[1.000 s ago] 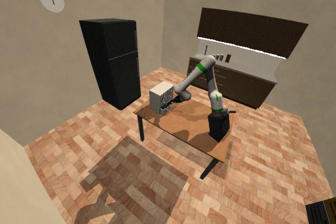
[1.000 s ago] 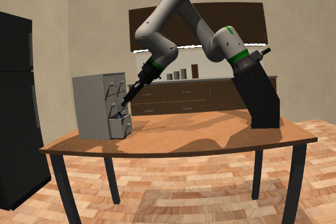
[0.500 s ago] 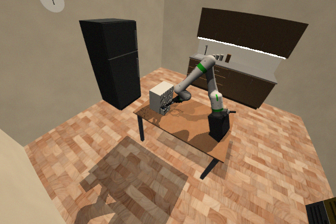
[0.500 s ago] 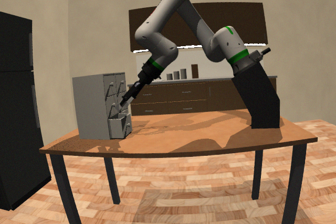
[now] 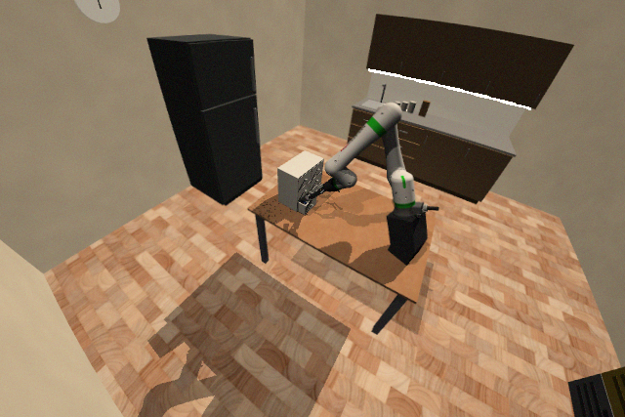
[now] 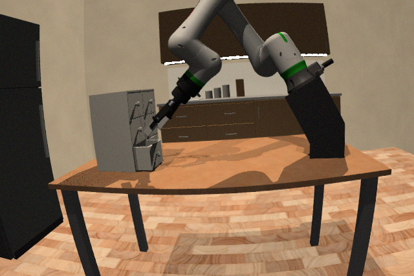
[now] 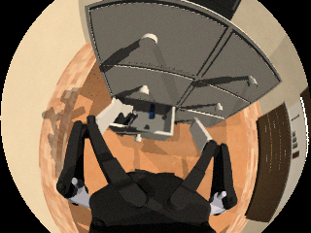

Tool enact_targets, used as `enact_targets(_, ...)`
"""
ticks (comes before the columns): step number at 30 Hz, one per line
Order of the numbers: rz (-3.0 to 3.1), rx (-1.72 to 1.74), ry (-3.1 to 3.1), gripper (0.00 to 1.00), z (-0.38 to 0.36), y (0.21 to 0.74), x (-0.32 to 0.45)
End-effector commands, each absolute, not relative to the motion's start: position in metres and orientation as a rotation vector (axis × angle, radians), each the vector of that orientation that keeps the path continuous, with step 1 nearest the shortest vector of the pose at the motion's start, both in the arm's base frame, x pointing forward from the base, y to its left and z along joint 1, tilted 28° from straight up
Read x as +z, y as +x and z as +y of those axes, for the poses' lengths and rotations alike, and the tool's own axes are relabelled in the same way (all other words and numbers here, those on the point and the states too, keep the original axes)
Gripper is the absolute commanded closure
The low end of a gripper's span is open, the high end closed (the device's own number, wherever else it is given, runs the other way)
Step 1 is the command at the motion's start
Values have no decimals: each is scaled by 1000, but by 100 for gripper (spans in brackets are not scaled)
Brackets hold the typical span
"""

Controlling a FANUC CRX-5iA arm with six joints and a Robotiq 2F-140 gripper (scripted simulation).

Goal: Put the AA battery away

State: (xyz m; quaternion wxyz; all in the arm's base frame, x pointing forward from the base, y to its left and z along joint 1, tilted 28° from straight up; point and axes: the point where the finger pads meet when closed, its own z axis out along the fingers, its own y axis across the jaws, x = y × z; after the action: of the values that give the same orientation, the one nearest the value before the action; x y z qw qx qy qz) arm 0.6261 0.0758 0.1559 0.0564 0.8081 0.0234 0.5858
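Observation:
The grey chest (image 5: 289, 188) (image 6: 112, 132) (image 7: 155, 19) stands at the table's far end. Its bottom drawer (image 5: 303, 207) (image 6: 143, 158) (image 7: 157, 134) on the left in the wrist view is pulled partly out. A small blue battery-like thing (image 7: 152, 111) lies inside towards the back. Dark patches left of it and a small dark spot near the front wall are too unclear to name. A second battery cannot be made out. My gripper (image 5: 308, 196) (image 6: 154, 128) (image 7: 154, 116) is wide open above the open drawer, its pale fingertips towards the drawer's two sides, with nothing between them.
The other drawers look pushed in; their knobs (image 7: 150, 39) (image 7: 252, 81) stick out above and beside the open drawer. The chest's front rises close beyond my fingertips. The arm's black base (image 5: 403, 236) (image 6: 326, 132) stands at the table's other end. No battery shows on the table (image 5: 348, 235) (image 6: 187, 176).

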Motion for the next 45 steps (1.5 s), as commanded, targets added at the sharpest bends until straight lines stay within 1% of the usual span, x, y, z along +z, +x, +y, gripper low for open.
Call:
enact_targets(1,70,1777,2452,0,75,620,153)
enact_targets(7,70,1777,2452,0,75,596,143)
enact_targets(13,70,1777,2452,0,74,561,127)
enact_targets(15,70,1777,2452,0,74,561,127)
enact_targets(22,70,1777,2452,0,73,519,109)
enact_targets(28,70,1777,2452,0,73,494,98)
enact_targets(38,70,1777,2452,0,72,476,90)
enact_targets(45,70,1777,2452,0,72,473,89)
